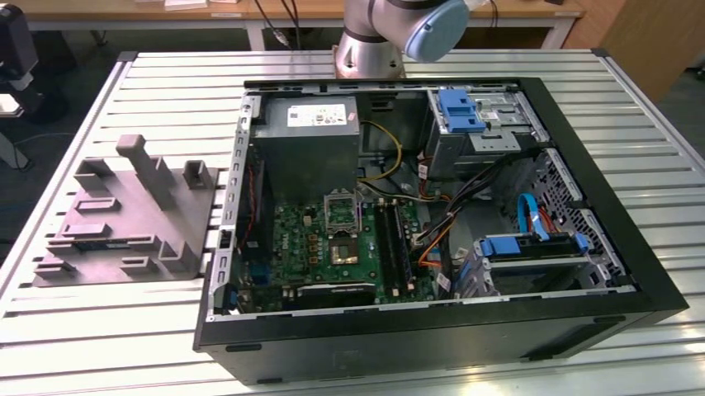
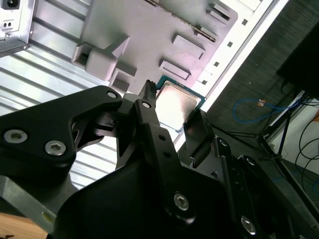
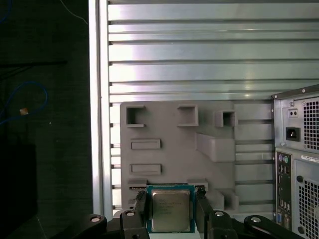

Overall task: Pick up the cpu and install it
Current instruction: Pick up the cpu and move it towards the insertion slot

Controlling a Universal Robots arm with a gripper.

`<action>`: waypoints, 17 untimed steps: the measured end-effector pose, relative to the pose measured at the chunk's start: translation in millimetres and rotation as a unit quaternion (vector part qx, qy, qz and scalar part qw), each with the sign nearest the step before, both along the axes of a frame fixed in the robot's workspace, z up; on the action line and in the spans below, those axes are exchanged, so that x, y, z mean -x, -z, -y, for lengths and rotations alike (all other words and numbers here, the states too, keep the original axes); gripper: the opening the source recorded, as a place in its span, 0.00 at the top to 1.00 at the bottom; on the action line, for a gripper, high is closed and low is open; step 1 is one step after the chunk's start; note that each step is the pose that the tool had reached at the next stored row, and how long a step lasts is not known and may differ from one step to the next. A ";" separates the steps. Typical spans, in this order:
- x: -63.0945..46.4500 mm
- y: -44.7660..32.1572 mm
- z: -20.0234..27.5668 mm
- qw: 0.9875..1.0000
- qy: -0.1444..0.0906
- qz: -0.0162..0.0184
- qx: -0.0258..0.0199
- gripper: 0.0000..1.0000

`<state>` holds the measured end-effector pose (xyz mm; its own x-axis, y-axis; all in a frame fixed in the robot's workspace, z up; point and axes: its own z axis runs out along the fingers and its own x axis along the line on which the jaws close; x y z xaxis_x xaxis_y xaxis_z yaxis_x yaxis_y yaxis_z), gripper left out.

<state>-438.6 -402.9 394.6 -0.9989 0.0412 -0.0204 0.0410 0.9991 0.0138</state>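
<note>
As the cpu (image 3: 171,209) sits squarely between my fingers (image 3: 141,205), my jaws are closed on its opposite edges. Beyond it lies the grey tray (image 3: 174,144)

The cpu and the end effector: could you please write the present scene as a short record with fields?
cpu: gripped by two opposite edges, its metal top facing the first wrist view's camera
end effector: shut on the cpu, one of its fingers on each side
grey tray: behind the cpu in both wrist views, lying on the slatted metal table
computer case: open, on the table, to the exterior view's right of the tray
motherboard: green, inside the case
installation: not yet done, the cpu is in the end effector
</note>
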 end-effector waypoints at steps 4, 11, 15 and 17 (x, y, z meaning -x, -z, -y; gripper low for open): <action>-1.1 0.0 0.0 1.000 0.000 0.000 0.000 0.53; -3.4 0.0 0.0 1.000 0.000 0.000 0.000 0.53; -4.5 0.0 0.0 1.000 0.000 0.000 0.000 0.53; -5.2 0.0 0.0 1.000 0.000 0.000 0.000 0.53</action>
